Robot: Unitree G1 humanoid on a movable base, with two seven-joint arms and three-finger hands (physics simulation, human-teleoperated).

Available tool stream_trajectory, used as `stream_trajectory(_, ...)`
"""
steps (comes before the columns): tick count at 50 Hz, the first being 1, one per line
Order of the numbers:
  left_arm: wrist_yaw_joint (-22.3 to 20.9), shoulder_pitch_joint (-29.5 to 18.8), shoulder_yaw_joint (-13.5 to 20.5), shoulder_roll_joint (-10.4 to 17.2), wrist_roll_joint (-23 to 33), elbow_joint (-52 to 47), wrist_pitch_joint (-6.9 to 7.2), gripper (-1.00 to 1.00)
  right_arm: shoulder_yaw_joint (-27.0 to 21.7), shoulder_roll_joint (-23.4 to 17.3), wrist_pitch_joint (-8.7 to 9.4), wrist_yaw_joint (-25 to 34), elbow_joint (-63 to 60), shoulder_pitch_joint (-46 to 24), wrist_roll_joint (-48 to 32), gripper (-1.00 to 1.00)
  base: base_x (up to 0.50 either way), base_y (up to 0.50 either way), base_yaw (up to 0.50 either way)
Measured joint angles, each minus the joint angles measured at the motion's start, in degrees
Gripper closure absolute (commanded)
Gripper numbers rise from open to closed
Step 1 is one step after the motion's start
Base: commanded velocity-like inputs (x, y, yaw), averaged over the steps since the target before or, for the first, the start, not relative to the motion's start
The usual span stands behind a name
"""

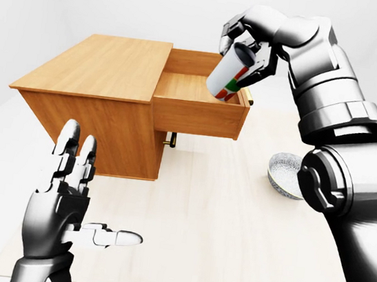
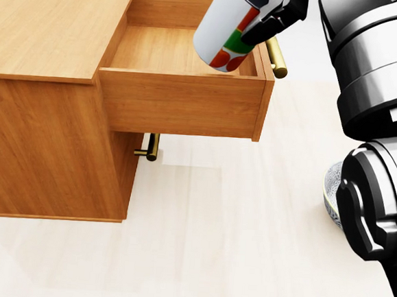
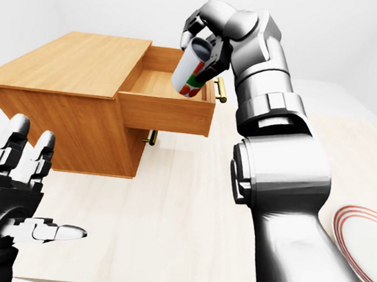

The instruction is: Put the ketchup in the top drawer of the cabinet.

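over the pulled-out top drawer (image 2: 182,92) the right hand (image 1: 251,43) holds the ketchup (image 2: 226,28), fingers wrapped round its upper part. bottle is tilted, cap end up toward the hand, bottom end down and left, hanging just above the drawer's right side near the front panel; can't tell if it touches the drawer wall. white body with red and green label patches.

drawer is open, wooden, inside shows bare wood in the head view. brass handle (image 2: 276,57) sticks out on the drawer front, at the right in the head view, just beside the bottle. a second brass handle (image 2: 150,147) shows below, on the lower drawer, which looks closed.

cabinet (image 1: 99,80) sits on the pale worktop (image 1: 221,208), at its far left. cabinet top is flat wood.

left hand (image 1: 66,201) is low at the near left in the left-eye view, well apart from the cabinet, fingers spread and pointing up, thumb out to the right, holding nothing.

patterned bowl (image 1: 285,175) sits on the worktop right of the cabinet, partly hidden by the right arm. plate (image 3: 370,241) with red rim rings lies at the worktop's right edge in the right-eye view, well apart from the drawer.
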Motion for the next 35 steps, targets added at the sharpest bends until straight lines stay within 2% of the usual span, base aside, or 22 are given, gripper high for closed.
stream_trajectory(35, -0.2, 0.24, -0.2, -0.04, 0.04, -0.04, 0.0, -1.0, -1.1, 1.57, 0.0, -3.76, 0.03, 0.78, -5.26, 1.0, 0.0, 0.0, 0.0)
